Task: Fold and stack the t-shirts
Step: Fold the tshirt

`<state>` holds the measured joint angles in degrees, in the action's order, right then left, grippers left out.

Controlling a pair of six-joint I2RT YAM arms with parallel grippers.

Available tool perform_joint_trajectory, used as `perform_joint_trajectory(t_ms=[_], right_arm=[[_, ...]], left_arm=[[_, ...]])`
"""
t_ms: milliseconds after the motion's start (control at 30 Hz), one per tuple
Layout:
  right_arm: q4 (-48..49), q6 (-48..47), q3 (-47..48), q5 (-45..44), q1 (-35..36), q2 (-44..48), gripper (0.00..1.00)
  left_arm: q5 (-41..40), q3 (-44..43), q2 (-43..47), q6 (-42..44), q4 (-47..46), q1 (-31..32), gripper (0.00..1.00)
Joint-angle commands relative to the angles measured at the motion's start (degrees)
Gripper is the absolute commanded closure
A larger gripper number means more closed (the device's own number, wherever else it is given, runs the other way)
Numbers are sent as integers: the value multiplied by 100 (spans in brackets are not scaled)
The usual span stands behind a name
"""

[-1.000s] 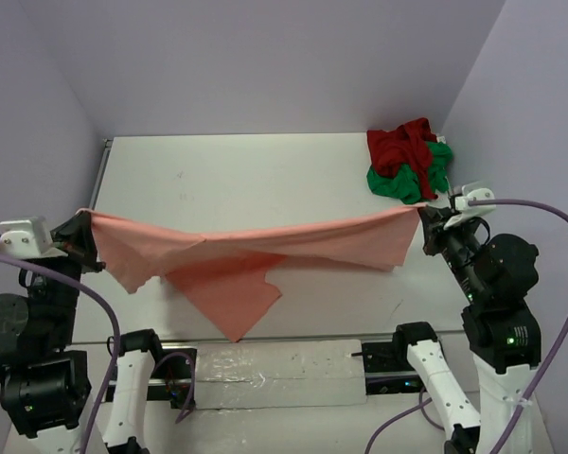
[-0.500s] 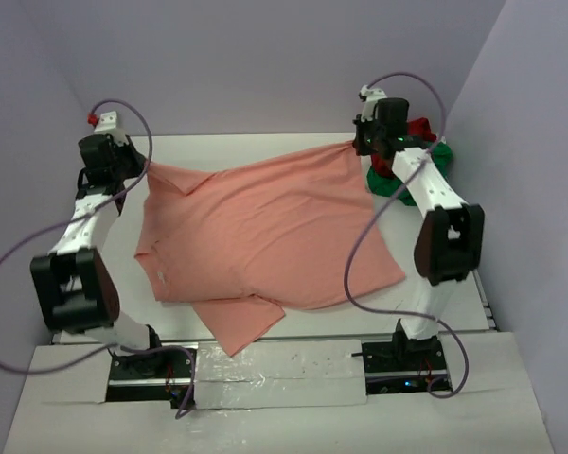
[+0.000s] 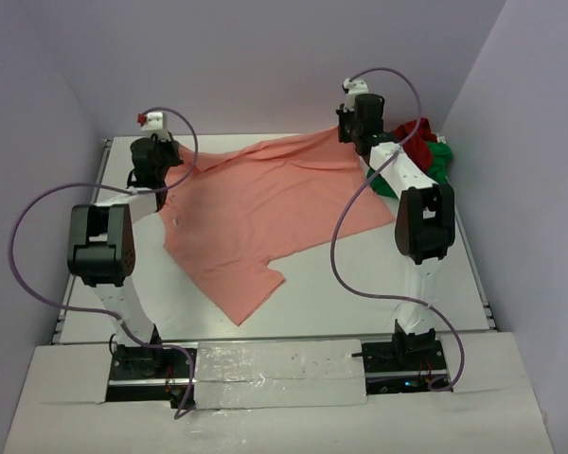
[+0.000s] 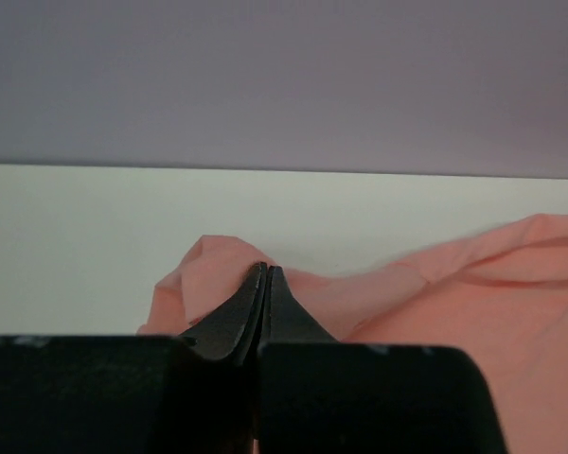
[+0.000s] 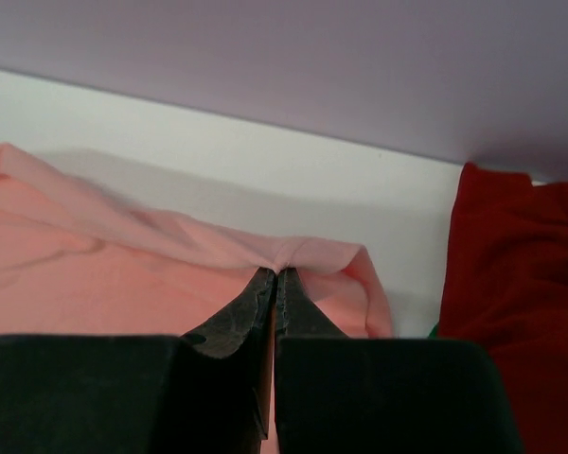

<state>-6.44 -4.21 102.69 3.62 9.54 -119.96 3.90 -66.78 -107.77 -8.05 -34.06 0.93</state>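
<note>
The salmon-pink t-shirt (image 3: 256, 213) lies spread over the middle of the table, one corner trailing toward the near edge. My left gripper (image 3: 168, 161) is shut on its far left corner (image 4: 218, 274), low at the table's back. My right gripper (image 3: 346, 132) is shut on its far right corner (image 5: 303, 253) near the back wall. The dark red t-shirt (image 3: 412, 137) lies bunched on the bright green t-shirt (image 3: 434, 163) at the far right corner, just right of my right arm; the red one also shows in the right wrist view (image 5: 521, 274).
The white table (image 3: 360, 284) has a raised rail along its left edge (image 3: 102, 180) and right edge (image 3: 475, 274). Purple walls close in the back and sides. Both arms' cables (image 3: 24, 236) loop over the table sides.
Both arms have swung from the near sides to the back of the table, carrying the salmon-pink shirt from a hanging stretch to a flat spread. Both grips have held.
</note>
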Motion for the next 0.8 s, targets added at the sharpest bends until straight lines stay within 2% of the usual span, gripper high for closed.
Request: perform_joint_trajectory(t_ms=[0, 200, 367, 767], right_arm=[[1152, 113, -83, -353, 65, -53, 100], [1004, -1, 146, -502, 83, -256, 100], [863, -159, 155, -458, 74, -230, 100], [336, -493, 365, -494, -365, -379, 100]], left_arm=[[-364, -344, -401, 252, -1234, 311, 100], [-575, -371, -588, 313, -1269, 382, 100], [-671, 147, -325, 550, -1462, 338, 100], [-584, 965, 546, 480, -1226, -496, 100]])
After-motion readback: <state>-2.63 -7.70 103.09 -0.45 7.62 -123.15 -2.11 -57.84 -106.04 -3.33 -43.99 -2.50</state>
